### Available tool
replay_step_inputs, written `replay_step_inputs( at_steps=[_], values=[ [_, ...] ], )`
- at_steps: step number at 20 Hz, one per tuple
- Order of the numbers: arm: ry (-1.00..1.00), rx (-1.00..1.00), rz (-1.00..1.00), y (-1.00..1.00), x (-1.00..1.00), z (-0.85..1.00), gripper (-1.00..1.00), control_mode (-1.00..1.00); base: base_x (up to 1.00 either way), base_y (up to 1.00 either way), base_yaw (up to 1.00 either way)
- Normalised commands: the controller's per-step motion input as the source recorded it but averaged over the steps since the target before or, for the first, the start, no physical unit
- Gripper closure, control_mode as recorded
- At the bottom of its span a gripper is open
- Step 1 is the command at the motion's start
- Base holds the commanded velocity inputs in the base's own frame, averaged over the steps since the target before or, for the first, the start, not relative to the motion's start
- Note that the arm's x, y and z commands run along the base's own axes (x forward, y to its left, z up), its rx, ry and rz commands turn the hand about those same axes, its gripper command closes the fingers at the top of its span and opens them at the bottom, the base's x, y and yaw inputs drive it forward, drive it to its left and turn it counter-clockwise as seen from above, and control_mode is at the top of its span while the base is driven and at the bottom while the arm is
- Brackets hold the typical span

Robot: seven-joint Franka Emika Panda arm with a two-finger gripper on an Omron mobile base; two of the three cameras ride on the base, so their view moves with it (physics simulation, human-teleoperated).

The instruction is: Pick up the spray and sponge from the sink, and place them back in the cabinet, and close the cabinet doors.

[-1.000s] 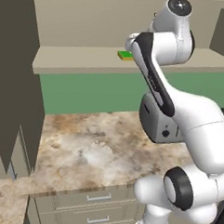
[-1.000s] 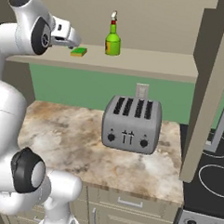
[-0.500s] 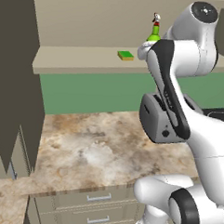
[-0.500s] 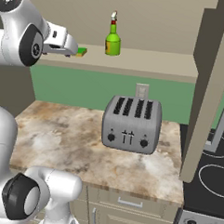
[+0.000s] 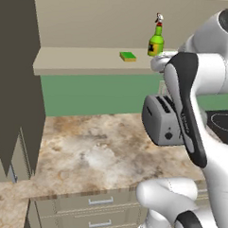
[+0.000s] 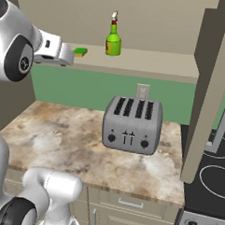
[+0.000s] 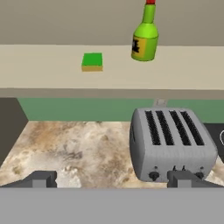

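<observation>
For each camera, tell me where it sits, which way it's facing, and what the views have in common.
Left base view: behind the arm's left, facing the cabinet shelf; white arm at right.
Right base view: behind its right, facing the toaster; arm at left.
Hand view: on the hand, facing the shelf; finger tips at bottom.
All share the spray, sponge, toaster.

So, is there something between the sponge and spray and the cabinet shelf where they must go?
Nothing visible: the sponge and the spray already sit on the cabinet shelf, apart from each other. The gripper is open and empty.
</observation>
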Motion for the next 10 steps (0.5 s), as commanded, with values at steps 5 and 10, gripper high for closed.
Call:
replay_step_inputs(
  at_steps=[5, 10],
  values=[
    [0.0, 0.0, 0.0, 0.0, -0.55, -0.02, -1.0, -1.0, 0.0, 0.0, 0.0],
    [0.0, 0.0, 0.0, 0.0, -0.43, 0.0, -1.0, -1.0, 0.0, 0.0, 0.0]
  ],
)
